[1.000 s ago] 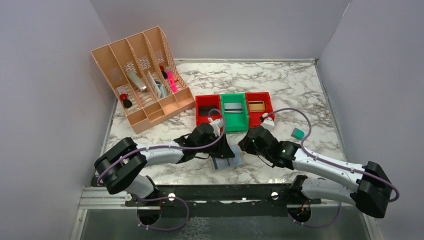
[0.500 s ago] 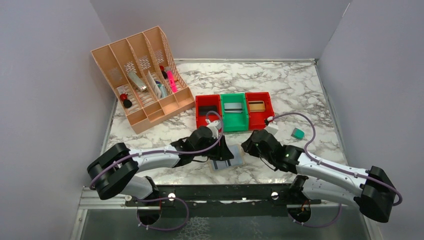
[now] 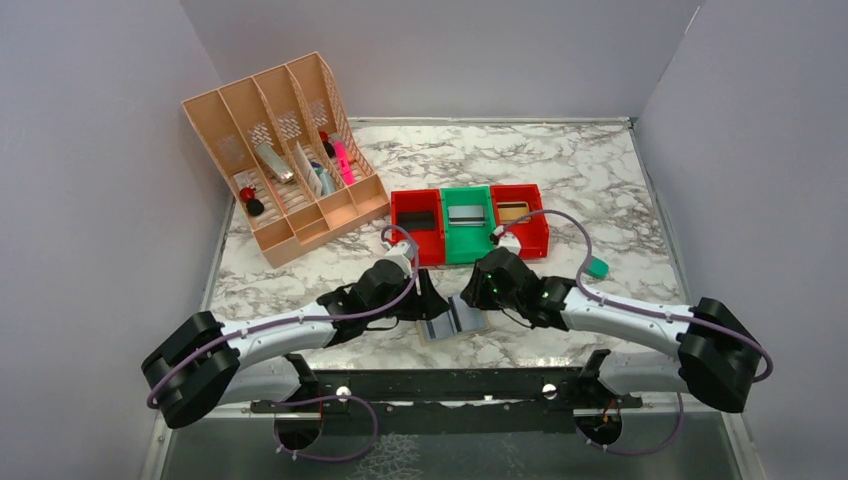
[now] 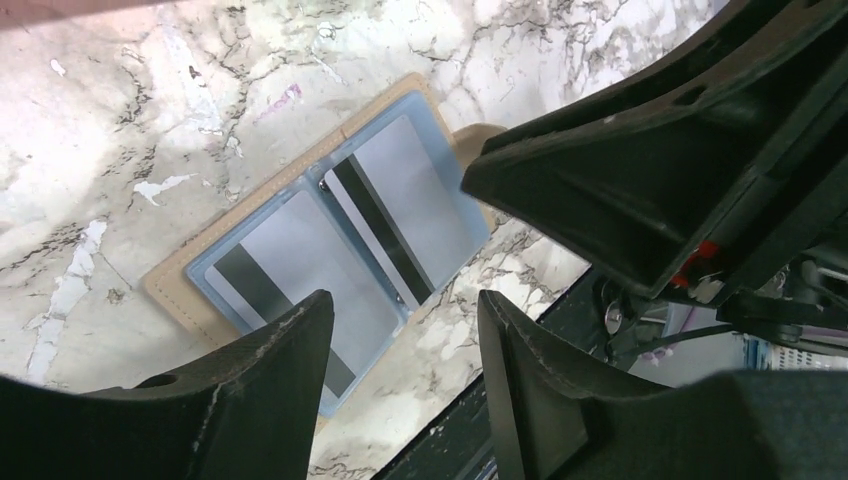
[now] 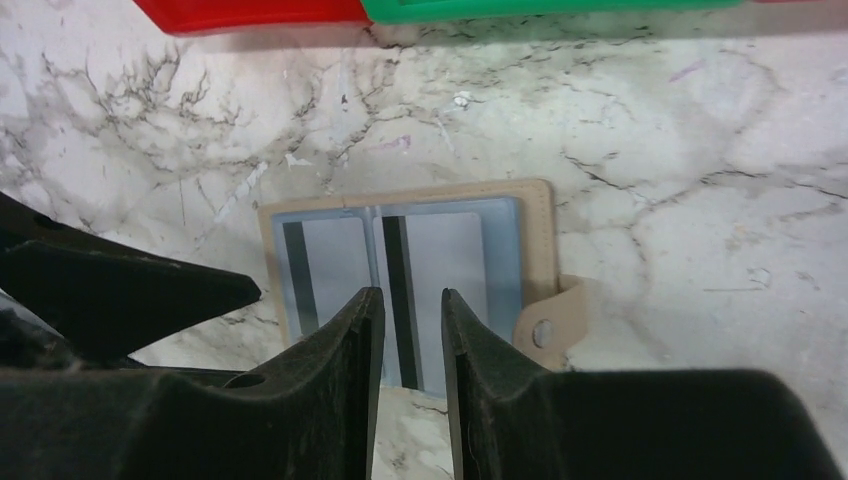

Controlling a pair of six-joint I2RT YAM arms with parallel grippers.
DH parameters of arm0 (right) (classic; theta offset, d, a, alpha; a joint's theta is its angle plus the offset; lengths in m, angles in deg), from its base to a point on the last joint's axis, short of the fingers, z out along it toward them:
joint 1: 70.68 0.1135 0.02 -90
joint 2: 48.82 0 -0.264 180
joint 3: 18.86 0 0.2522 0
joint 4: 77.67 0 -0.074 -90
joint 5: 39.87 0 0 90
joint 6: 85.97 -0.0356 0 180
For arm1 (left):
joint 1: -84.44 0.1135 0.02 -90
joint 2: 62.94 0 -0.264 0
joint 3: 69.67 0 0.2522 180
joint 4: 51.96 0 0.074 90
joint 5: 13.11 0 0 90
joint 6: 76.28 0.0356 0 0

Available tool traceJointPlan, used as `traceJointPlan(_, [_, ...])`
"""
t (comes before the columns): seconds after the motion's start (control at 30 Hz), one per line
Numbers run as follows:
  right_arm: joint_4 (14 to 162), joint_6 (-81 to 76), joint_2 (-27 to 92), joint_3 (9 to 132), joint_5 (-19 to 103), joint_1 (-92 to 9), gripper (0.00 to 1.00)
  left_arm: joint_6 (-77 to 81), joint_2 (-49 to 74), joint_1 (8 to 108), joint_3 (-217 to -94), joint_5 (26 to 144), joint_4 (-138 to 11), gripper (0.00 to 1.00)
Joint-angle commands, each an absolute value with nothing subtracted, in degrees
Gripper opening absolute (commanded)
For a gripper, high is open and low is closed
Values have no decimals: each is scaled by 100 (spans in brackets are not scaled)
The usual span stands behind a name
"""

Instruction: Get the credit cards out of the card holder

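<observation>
The open card holder [image 3: 452,322] lies near the tabletop's [image 3: 570,165] near edge between the left gripper [image 3: 428,303] and right gripper [image 3: 477,297], in front of three bins [image 3: 467,189].

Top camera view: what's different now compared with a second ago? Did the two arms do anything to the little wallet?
The left gripper drew back leftward and spread its jaws wider, holding nothing. The right gripper swung left until it was over the tan folding card holder with pale blue-grey panels. The holder stayed lying open in the same place, with its grey black-striped cards still inside.
</observation>
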State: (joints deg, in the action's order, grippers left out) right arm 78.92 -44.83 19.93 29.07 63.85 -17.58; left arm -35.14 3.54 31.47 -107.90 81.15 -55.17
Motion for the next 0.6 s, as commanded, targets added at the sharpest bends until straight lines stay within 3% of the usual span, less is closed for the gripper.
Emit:
traceJointPlan(0.0, [8070, -4042, 2461, 3187, 5777, -1795, 31, -3420, 476, 3171, -10972, 8156, -5469, 59])
traceJointPlan(0.2, [7664, -4139, 3044, 3426, 5870, -1799, 31, -3940, 605, 3171, -10597, 8316, -4577, 59])
traceJointPlan(0.57, [6940, -4314, 3573, 3549, 6288, -1795, 31, -3805, 1277, 3170, -10925, 8874, -4542, 63])
